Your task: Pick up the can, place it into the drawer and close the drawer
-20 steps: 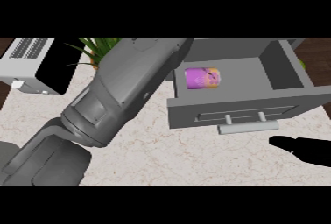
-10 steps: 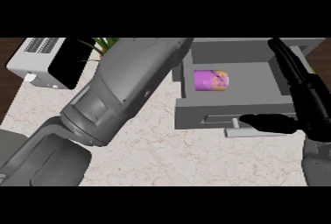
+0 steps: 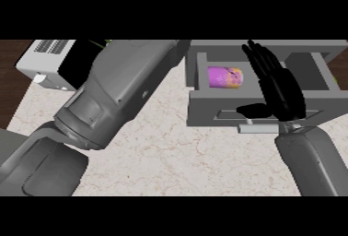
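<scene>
Right hand, fingers straight, now over open drawer front; can inside, left of fingers.

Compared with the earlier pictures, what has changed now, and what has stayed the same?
The right hand moved from the counter's lower right corner up to the open grey drawer; it now lies over the drawer's front, fingers straight, thumb by the handle. It holds nothing. The purple can stayed inside the drawer, which is still open. The large grey left forearm kept its place across the marble counter.
</scene>
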